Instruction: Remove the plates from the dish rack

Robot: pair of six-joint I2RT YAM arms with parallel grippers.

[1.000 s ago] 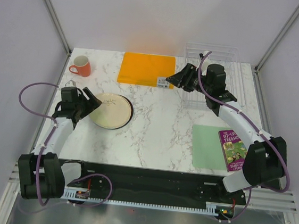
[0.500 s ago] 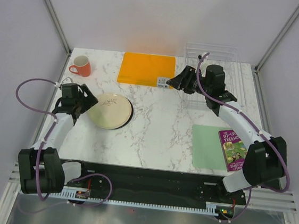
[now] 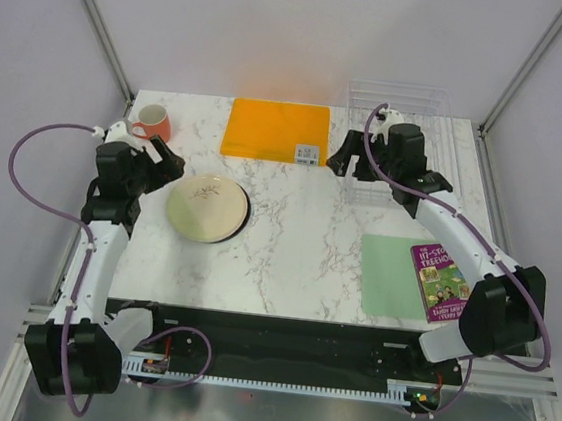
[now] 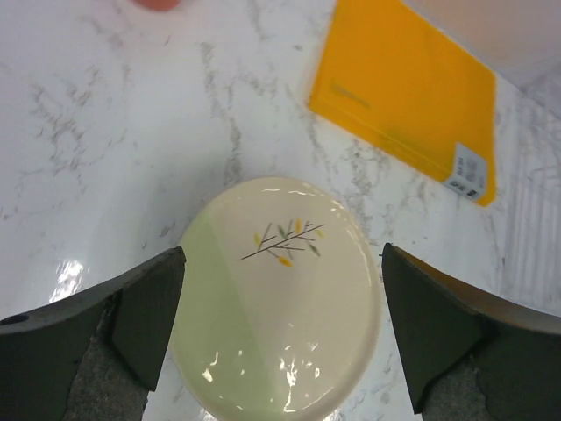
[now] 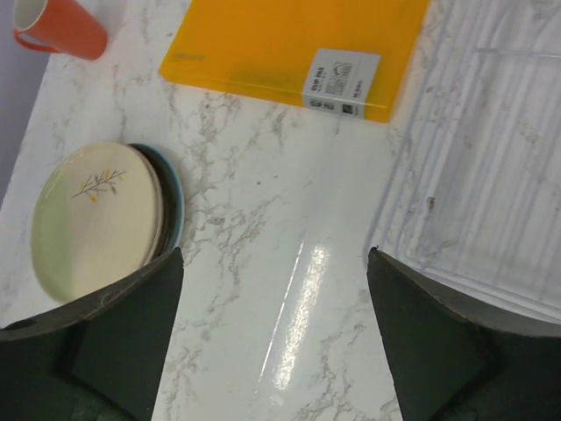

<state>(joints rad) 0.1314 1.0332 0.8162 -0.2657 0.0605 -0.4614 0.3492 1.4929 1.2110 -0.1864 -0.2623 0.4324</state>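
Top external view: the stack of round glazed ceramic plates lies flat on the white marble-patterned bench near its left edge. It is well apart from the rectangular thin-wire dish rack at the far right corner.

The left hand hovers just beside the stack on its left-edge side, fingers spread and holding nothing. The right hand hangs at the rack's left side, also spread and empty.

- **Stack:** The left wrist view shows the cream plate with a sprig motif on top. The right wrist view shows a blue-rimmed plate directly beneath it. Any plates lower down cannot be made out.
- **Rack:** The portion seen from the right wrist holds no plate.

**Assessment:** unloading appears complete or nearly so. The next move calls for confirming that the unseen part of the rack is empty, then retiring both arms without touching the stack.

**Materials:**
- The plates are shallow, smooth and glossy with bright highlights, and are likely slippery to hard fingers.
- The rack is an open lattice of fine upright wires.
- The bench is polished and reflective.

An orange-red ceramic mug stands at the far left corner. A flat orange plastic board lies along the far edge.
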